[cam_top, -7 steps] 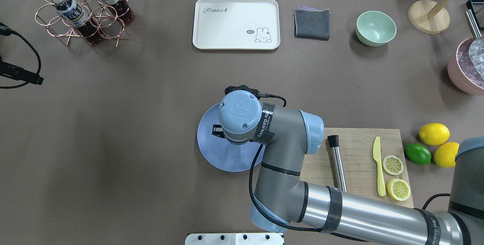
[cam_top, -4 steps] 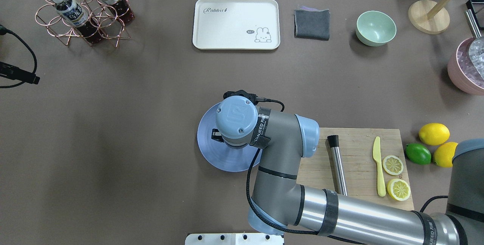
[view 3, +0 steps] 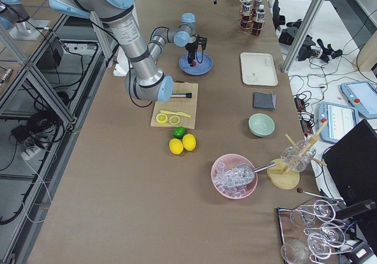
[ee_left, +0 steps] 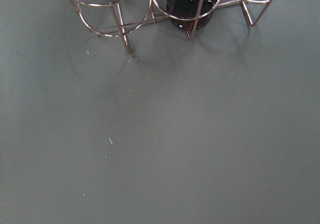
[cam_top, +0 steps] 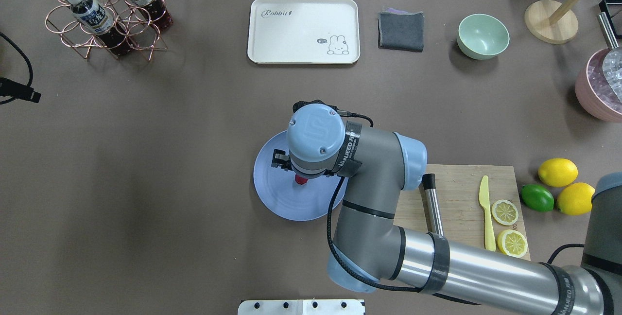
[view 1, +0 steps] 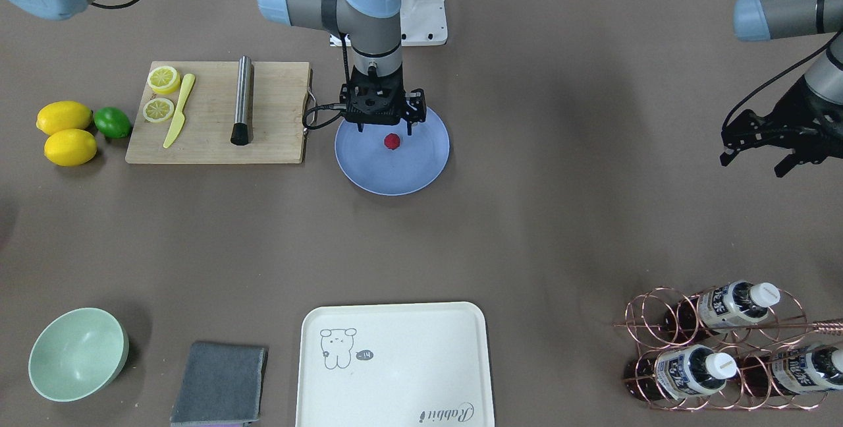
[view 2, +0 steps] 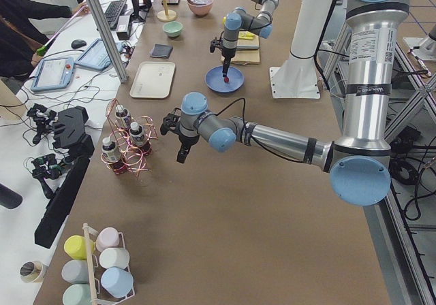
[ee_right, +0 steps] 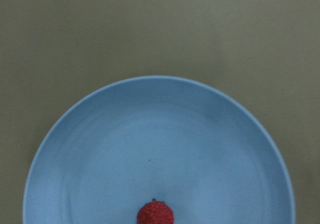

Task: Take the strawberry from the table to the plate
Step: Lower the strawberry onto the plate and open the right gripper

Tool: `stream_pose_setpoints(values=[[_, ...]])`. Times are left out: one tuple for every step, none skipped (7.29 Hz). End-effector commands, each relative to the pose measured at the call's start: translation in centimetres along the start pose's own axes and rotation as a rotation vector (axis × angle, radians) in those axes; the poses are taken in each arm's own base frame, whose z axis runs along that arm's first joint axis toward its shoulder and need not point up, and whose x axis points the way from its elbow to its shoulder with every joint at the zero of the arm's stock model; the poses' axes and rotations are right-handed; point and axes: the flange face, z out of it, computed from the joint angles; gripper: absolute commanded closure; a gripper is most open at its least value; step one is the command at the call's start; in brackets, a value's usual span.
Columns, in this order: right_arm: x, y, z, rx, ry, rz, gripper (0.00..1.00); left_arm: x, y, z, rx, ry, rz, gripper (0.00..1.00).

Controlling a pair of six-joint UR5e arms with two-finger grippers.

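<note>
The small red strawberry [view 1: 392, 142] [cam_top: 301, 180] [ee_right: 155, 213] lies on the blue plate [view 1: 395, 175] [cam_top: 279, 201] [ee_right: 150, 134], near its middle, free of any finger. My right gripper [view 1: 385, 129] hangs open just above it, one finger on each side and clear of the berry. From overhead the right wrist covers most of that gripper. My left gripper [view 1: 754, 162] hovers open and holds nothing, far off over bare table [cam_top: 146, 159] near the bottle rack.
A wooden cutting board [view 1: 276, 117] with a steel rod, yellow knife and lemon slices lies just beside the plate. Two lemons and a lime [view 1: 112, 122] lie beyond it. A cream tray [cam_top: 303, 30], grey cloth, mint bowl [cam_top: 483, 36] and copper bottle rack [cam_top: 104, 13] line the far edge.
The right wrist dipped, then rose and shifted slightly toward the table's far side. The strawberry, hidden under the wrist before, now shows on the plate. The left gripper slid further toward the left edge.
</note>
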Motion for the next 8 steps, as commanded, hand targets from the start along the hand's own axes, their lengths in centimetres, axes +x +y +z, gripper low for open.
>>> stream_pose_setpoints(values=[[7.5, -5.7, -5.4, -0.048, 0.041, -0.022, 0.0, -3.5, 1.1, -1.7, -0.012, -0.01, 0.085, 0.02], [13.6, -8.4, -6.8, -0.039, 0.071, -0.084, 0.0, -5.7, 1.2, -3.6, 0.004, -0.035, 0.072, 0.02], [22.1, -11.9, -7.4, -0.05, 0.119, -0.14, 0.0, -7.2, 1.4, -5.7, -0.004, -0.06, 0.093, 0.02], [31.3, -15.4, -8.1, -0.084, 0.161, -0.216, 0.0, -9.7, 1.5, -9.4, -0.038, -0.105, 0.102, 0.02], [40.4, -18.9, -9.9, -0.097, 0.192, -0.281, 0.0, -12.4, 1.6, -12.2, -0.07, -0.13, 0.13, 0.02], [48.8, -20.8, -12.5, -0.131, 0.13, -0.249, 0.0, -14.1, 2.4, -13.2, -0.087, -0.139, 0.115, 0.02], [55.9, -21.6, -13.7, -0.149, 0.107, -0.261, 0.0, -14.6, 3.0, -12.8, -0.098, -0.138, 0.103, 0.02], [61.5, -22.1, -14.5, -0.149, 0.115, -0.267, 0.0, -15.6, 5.1, -11.7, -0.127, -0.134, 0.08, 0.02]])
